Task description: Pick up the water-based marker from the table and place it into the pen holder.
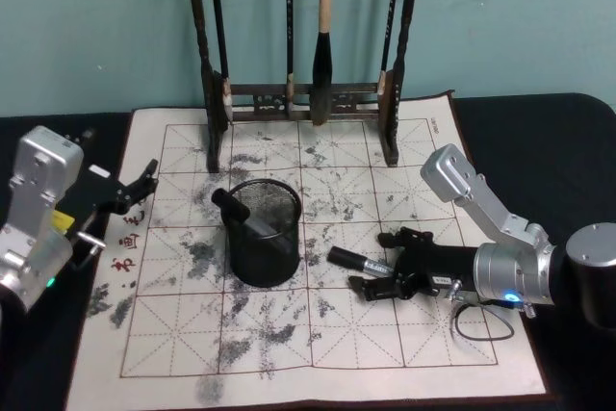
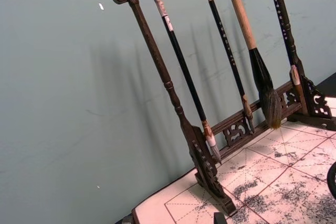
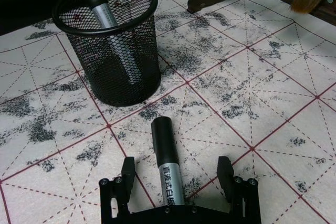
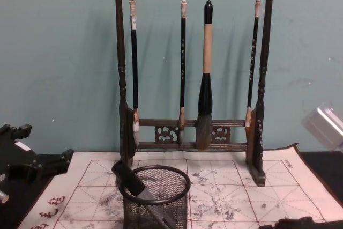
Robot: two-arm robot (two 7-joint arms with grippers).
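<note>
**Straddling the marker, jaws open, nothing gripped**

Starting at your left, the left gripper [image 1: 138, 188] hangs over the left edge of the mat [image 1: 385, 344], well apart from the task's things. Its jaws are spread and hold nothing. The chest view catches it low at the left edge [image 4: 37, 165].

Moving toward the middle, you find the pen holder [image 1: 265, 238] standing upright on the mat. A second marker [image 1: 234, 207] leans inside it, with its black cap poking over the holder's left rim. Behind the holder, at the back of the mat, stands the brush rack [image 1: 308, 103] with four brushes [image 1: 324, 55] hanging from it.

Just right of the holder, the water-based marker [image 1: 351, 260] lies flat on the mat, near the holder but not touching it. Its black cap is the end nearer the holder, and its silver-grey barrel runs back toward the right arm. The right wrist view shows this plainly [image 3: 167, 156], with the holder [image 3: 118, 51] beyond the cap.

Your right gripper [image 1: 375, 263] is down at the mat, and its jaws stand wide, one on each side of the barrel. You can see a gap on both sides, so they clasp nothing [image 3: 176, 165]. The arm reaches in from the dark worktop [image 1: 539, 132] at the right.
</note>
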